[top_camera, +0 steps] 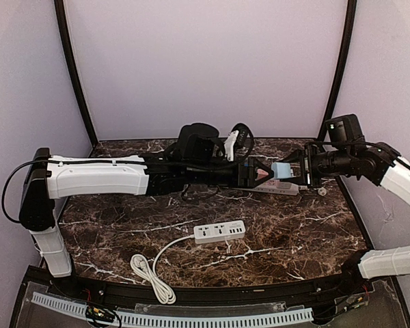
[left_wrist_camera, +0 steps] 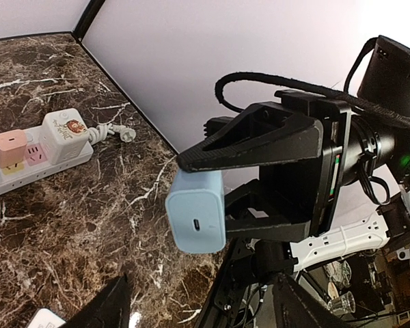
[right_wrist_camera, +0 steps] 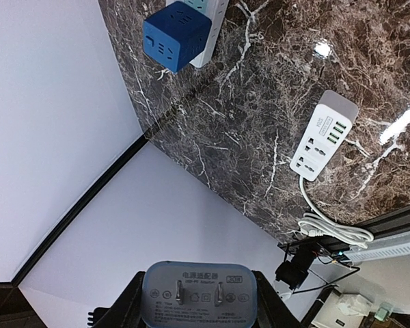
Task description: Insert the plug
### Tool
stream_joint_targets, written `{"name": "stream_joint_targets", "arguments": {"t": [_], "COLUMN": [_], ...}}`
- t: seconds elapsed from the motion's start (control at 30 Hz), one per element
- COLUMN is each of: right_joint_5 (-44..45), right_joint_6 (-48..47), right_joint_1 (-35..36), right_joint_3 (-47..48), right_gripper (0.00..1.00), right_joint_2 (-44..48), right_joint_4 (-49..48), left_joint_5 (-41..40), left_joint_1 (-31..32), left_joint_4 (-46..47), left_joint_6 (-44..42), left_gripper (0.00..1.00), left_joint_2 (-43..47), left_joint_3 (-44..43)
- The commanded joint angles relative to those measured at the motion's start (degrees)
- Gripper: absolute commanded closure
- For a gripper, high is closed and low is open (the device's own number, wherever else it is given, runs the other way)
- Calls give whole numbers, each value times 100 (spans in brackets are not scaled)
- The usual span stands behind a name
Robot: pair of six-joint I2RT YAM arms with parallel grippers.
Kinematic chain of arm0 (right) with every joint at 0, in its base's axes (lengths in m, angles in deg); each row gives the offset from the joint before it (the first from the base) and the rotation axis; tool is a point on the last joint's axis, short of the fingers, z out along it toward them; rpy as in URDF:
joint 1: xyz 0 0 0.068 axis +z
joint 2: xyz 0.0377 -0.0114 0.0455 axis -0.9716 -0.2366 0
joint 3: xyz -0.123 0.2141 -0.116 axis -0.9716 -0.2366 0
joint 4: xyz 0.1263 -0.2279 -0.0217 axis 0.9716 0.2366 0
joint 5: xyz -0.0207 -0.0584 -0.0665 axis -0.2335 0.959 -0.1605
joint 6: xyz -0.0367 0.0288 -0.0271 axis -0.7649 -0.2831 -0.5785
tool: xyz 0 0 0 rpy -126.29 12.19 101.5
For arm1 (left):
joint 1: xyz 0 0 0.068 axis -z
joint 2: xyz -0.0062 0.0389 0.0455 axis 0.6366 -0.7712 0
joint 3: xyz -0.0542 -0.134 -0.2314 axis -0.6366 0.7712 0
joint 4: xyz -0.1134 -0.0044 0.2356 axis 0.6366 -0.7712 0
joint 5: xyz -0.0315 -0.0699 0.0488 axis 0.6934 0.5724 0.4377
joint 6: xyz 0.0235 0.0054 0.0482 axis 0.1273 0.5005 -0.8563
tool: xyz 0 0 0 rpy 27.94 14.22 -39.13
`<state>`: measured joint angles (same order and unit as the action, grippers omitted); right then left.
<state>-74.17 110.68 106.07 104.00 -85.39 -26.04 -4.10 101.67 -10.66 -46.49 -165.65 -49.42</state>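
The plug is a light blue charger block [top_camera: 281, 169] with two flat prongs. My right gripper [top_camera: 292, 169] is shut on it and holds it in the air above the back right of the table. In the right wrist view the plug [right_wrist_camera: 197, 294] sits between my fingers, prongs facing the camera. In the left wrist view the plug [left_wrist_camera: 196, 210] shows its USB-C side, clamped by the right gripper's black fingers [left_wrist_camera: 260, 137]. My left gripper [top_camera: 257, 172] is open and empty, just left of the plug. A white power strip [top_camera: 219, 231] lies at front centre, also in the right wrist view [right_wrist_camera: 323, 135].
A second power strip [left_wrist_camera: 27, 171] lies at the back right, under the grippers, carrying a pink adapter [left_wrist_camera: 11, 147] and a white cube adapter [left_wrist_camera: 65, 133]. A dark blue cube adapter [right_wrist_camera: 176, 35] sits on it too. The front strip's white cable [top_camera: 150, 270] coils near the front edge.
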Motion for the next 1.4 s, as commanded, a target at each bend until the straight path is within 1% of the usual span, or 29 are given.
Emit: {"name": "stream_joint_targets", "arguments": {"t": [0.0, 0.13, 0.27, 0.33, 0.47, 0.73, 0.83, 1.13, 1.37], "right_joint_5": [205, 247, 261, 249, 220, 177, 164, 101, 53], "right_joint_6": [363, 378, 369, 357, 338, 315, 328, 326, 278], "right_joint_1": [144, 188, 197, 197, 197, 205, 199, 210, 198], "right_joint_3": [147, 126, 125, 131, 137, 153, 118, 63, -33], "right_gripper": [100, 100, 100, 100, 100, 100, 100, 100, 100], "right_joint_2": [113, 167, 168, 158, 136, 89, 80, 54, 53], "right_joint_4": [-132, -131, -133, -135, -139, -181, -214, -309, -515], "left_joint_5": [-121, -273, -417, -428, -388, -183, -171, -66, 24], "left_joint_1": [88, 112, 115, 117, 115, 115, 118, 118, 114], "left_joint_4": [414, 613, 633, 692, 797, 794, 726, 558, 441], "left_joint_6": [156, 277, 369, 400, 455, 472, 488, 464, 441], "left_gripper": [29, 31, 39, 41, 44, 45, 49, 53, 59], "left_joint_2": [-122, -226, -310, -346, -458, -670, -753, -972, -1056], "left_joint_3": [-170, -198, -236, -239, -321, -544, -664, -970, -1119]}}
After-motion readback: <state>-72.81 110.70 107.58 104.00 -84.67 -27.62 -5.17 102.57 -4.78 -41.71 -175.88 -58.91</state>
